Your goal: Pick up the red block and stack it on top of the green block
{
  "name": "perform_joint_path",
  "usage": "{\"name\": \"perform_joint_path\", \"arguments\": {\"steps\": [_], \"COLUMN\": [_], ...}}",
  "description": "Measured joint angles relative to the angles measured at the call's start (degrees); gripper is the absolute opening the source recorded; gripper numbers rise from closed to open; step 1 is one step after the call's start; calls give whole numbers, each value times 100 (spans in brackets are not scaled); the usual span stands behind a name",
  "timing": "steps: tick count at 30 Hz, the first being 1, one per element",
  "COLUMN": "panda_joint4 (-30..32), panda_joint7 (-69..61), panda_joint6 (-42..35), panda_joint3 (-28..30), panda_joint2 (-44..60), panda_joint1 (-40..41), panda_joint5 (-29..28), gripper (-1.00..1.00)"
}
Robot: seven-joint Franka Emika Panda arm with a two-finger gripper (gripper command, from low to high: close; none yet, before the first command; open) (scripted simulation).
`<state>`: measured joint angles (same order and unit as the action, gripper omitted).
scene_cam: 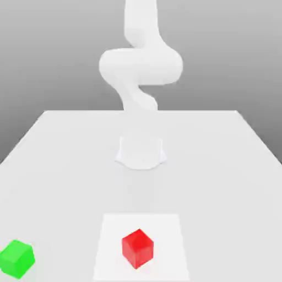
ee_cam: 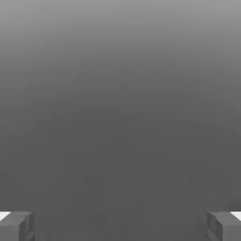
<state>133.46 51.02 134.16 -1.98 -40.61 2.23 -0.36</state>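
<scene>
The small red cube (scene_cam: 137,248) sits on a pale square patch (scene_cam: 165,231) of the white table (scene_cam: 220,165), at about six o'clock from the white robot arm's (scene_cam: 140,66) base. The small green cube (scene_cam: 16,258) lies well apart, toward eight o'clock. In the hand view the two-finger gripper (ee_cam: 120,226) is spread wide, grey fingertips (ee_cam: 16,226) holding nothing
</scene>
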Motion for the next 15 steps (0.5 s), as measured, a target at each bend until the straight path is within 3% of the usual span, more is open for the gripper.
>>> {"name": "perform_joint_path", "arguments": {"steps": [15], "panda_joint4": [1017], "panda_joint7": [3290], "panda_joint6": [1442], "panda_joint3": [-837], "panda_joint2": [3159], "panda_joint1": [950], "panda_joint5": [-432], "gripper": [0]}}
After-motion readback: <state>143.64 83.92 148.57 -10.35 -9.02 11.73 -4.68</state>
